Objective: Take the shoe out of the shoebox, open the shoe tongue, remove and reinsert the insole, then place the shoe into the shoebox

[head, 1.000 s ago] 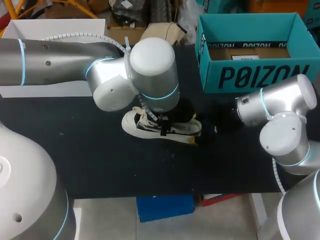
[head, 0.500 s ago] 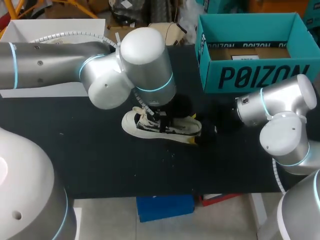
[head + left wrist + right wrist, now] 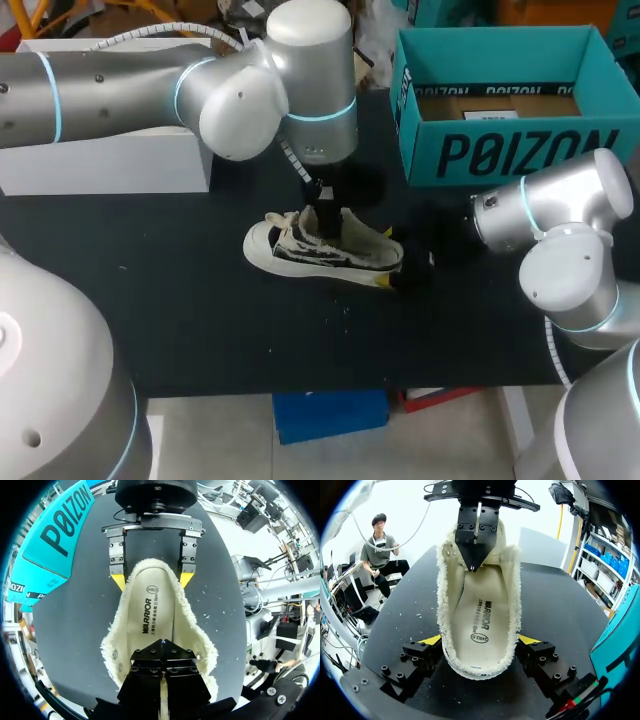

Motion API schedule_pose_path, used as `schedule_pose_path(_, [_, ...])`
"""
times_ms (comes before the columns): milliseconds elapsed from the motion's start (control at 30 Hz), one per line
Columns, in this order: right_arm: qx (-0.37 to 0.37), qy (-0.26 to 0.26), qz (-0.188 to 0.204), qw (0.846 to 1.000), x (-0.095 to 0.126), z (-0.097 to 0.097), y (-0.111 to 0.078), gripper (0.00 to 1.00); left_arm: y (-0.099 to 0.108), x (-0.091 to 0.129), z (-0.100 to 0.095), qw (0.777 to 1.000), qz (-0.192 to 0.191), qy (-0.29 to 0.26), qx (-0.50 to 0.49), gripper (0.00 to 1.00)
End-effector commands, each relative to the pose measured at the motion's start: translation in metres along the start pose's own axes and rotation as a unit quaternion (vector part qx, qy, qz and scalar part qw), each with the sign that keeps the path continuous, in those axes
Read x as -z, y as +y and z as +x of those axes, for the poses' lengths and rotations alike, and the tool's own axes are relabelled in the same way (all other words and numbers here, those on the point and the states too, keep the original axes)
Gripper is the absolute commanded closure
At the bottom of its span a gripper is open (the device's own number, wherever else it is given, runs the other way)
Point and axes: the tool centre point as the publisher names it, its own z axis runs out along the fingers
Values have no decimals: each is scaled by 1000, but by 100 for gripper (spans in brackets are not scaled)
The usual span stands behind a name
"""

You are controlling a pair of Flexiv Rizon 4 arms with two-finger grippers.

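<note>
Worktop [image 3: 200, 300] carries it all: the teal shoebox [image 3: 500, 150] stands at the far right, and the shoe [image 3: 320, 250] lies out of it near the middle, where it has stayed. My left arm [image 3: 150, 80] has swung up and back, uncovering the shoe. My left end effector [image 3: 472, 566] now points into its mouth, fingers pressed together; whether they pinch the tongue I cannot tell. My right end effector [image 3: 152, 580] clamps the heel from both sides. The insole [image 3: 482, 615] still lies inside, so I judge its removal comes next.
</note>
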Motion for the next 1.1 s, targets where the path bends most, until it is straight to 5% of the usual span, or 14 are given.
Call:
schedule_pose_path(33, [-1,0,2,1000,-4,0,-3,100,-5,-5,-11,998,-11,59,-4,100])
schedule_pose_path(833, [-1,0,2,1000,-4,0,-3,100,-3,7,-8,998,-13,57,7,100])
schedule_pose_path(1100, [-1,0,2,1000,-4,0,-3,100,0,7,-12,995,2,99,-8,100])
